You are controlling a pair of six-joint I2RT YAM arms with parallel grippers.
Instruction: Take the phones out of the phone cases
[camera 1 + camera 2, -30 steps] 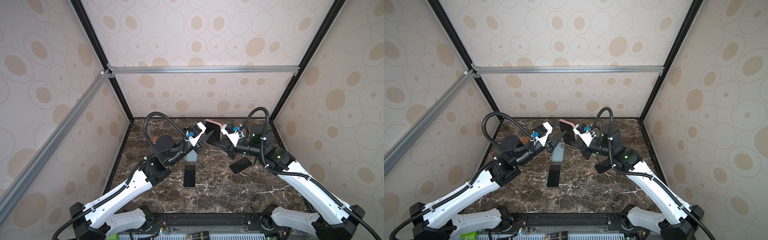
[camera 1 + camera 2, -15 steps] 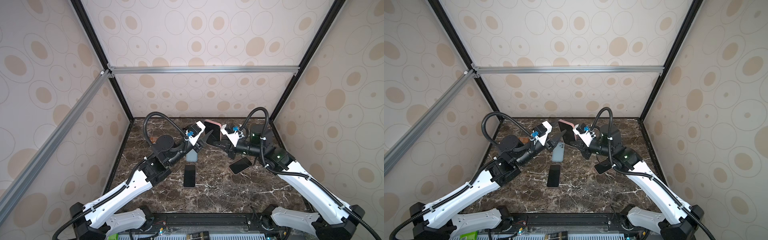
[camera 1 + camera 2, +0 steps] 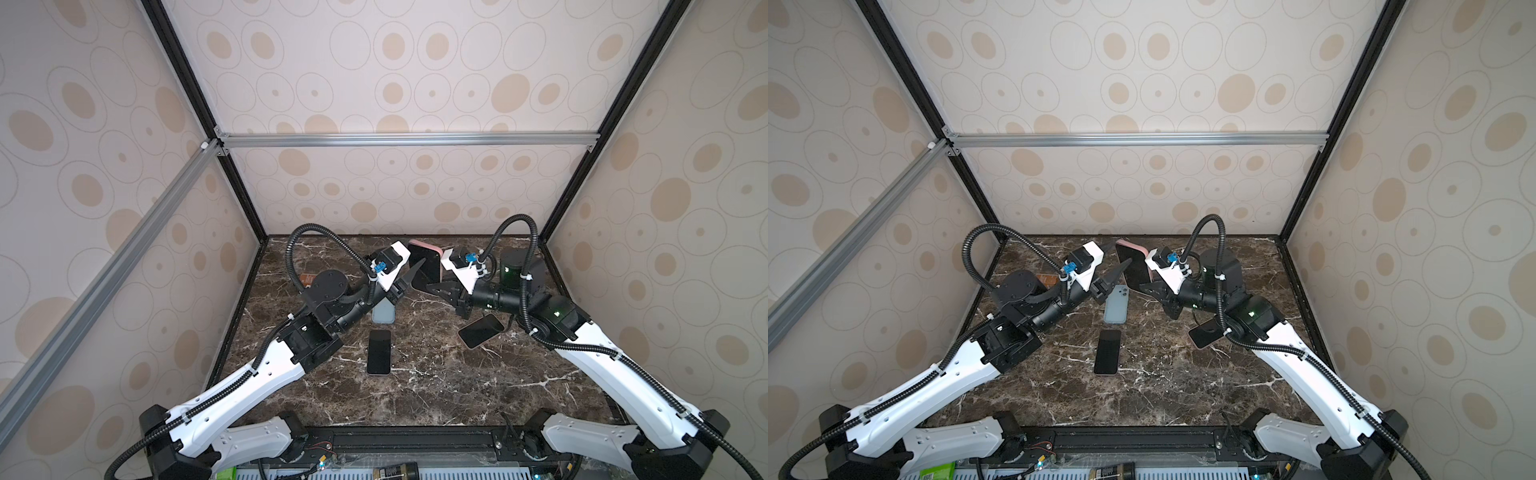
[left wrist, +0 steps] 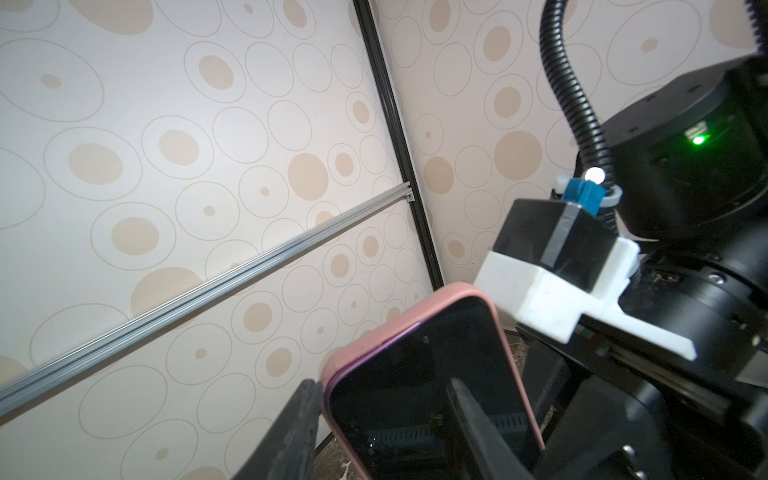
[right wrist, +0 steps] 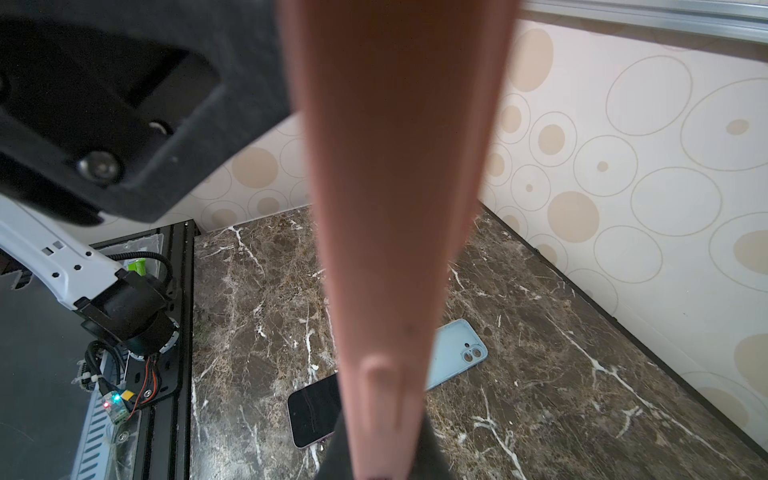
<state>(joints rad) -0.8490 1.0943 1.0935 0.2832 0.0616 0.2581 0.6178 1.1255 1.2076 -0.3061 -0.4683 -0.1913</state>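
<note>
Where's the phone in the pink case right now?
In both top views the pink-cased phone is held above the table's far middle, with the right gripper shut on its lower edge and the left gripper straddling its other end.

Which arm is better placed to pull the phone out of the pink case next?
Left, probably. The right gripper is shut on the pink case, holding it upright. The left gripper has open fingers straddling its free top corner, one across the phone screen.
</note>
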